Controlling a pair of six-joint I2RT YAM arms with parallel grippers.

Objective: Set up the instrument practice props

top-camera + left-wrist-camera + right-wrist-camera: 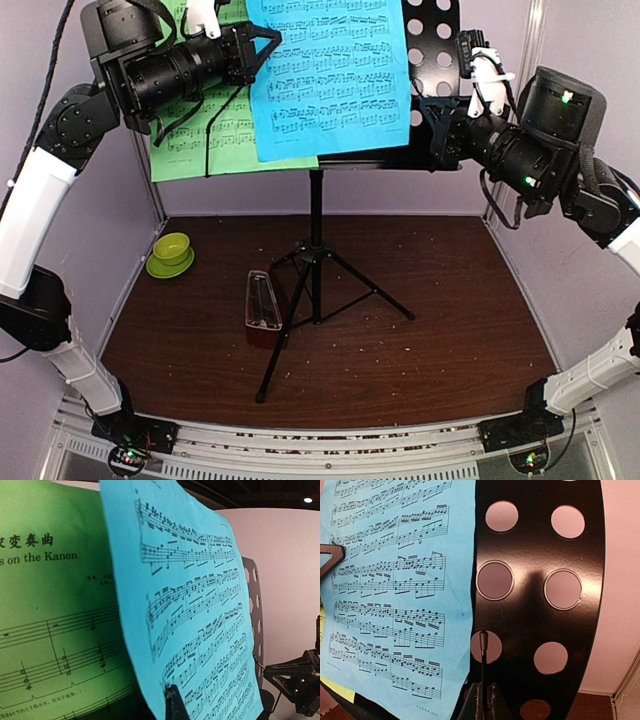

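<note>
Overhead, left hand (262,45) sits closed at blue sheet (335,70) edge, right hand (428,108) closed beside desk (436,40).

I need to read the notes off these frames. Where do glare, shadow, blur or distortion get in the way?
Top external: blue sheet evenly lit, staves small; the left arm hides part of the green sheet. Left wrist: blue sheet steeply foreshortened, green sheet dims toward the bottom. Right wrist: staves sharp; the black desk shows a soft sheen.
</note>
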